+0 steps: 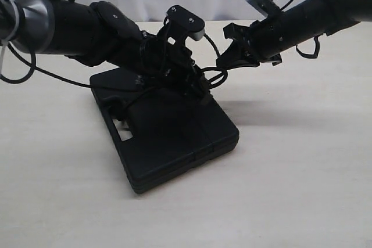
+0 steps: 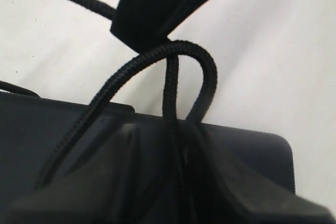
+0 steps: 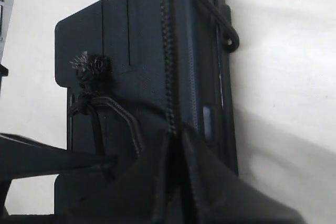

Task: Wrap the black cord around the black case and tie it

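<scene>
- Holding the cord (image 2: 181,46) with both grippers, the robot is working at the far edge of the case (image 1: 174,137).
- The case is lying flat on the table (image 1: 302,190), right in the middle of the exterior view.
- The left gripper (image 2: 176,129) is sitting at about 12 o'clock from the middle of the case. Its jaws are standing narrow and are pinching strands of the cord.
- The right gripper (image 3: 176,135) is hanging at about 1 o'clock from the case, just beside the left one. Its jaws are squeezing tight on the cord too.
- A round loop of cord is standing up between the two grippers.
- One line of cord is running straight along the lid of the case, and another is running down its side. So the wrapping part is looking done, I think.
- The fuzzy knotted tip (image 3: 89,66) is lying loose on the lid, away from both grippers.
- The tying part is looking started but not finished. The loop is looking open and slack, not pulled into a knot.
- What is left, I am guessing: an end is needing to go through the loop, and then both sides are needing a pull to make it tight.
</scene>
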You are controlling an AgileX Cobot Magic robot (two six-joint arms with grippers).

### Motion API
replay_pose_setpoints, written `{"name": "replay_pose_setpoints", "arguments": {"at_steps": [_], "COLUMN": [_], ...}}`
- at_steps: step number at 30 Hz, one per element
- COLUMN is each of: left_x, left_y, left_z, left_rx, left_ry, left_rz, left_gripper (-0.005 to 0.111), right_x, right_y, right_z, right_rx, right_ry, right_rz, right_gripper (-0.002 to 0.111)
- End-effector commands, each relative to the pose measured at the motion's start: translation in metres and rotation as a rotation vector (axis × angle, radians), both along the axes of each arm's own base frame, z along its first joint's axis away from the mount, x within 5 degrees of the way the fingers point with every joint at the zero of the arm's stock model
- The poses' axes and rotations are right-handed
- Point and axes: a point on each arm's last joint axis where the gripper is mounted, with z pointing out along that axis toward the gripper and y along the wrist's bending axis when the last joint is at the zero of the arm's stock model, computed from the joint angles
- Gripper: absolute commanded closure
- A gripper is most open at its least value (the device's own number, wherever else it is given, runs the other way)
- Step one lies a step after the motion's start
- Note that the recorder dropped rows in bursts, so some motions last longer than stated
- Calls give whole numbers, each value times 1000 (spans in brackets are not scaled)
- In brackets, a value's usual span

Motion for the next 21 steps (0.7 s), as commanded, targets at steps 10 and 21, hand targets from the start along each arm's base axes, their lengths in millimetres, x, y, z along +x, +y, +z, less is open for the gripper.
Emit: {"name": "replay_pose_setpoints", "arguments": {"at_steps": [10, 21], "left_x": [-10, -7], "left_y": [0, 7], "left_z": [11, 6], "left_rx": [24, 129], "left_ry": [29, -3], "left_rz": [-93, -85], "left_gripper": [88, 85], "right_x": [1, 1], "right_y": [0, 0], "right_z": [2, 2], "right_rx": [-13, -11], "right_ry": [-31, -29], "right_rz": [18, 21], "right_gripper": [104, 104]}}
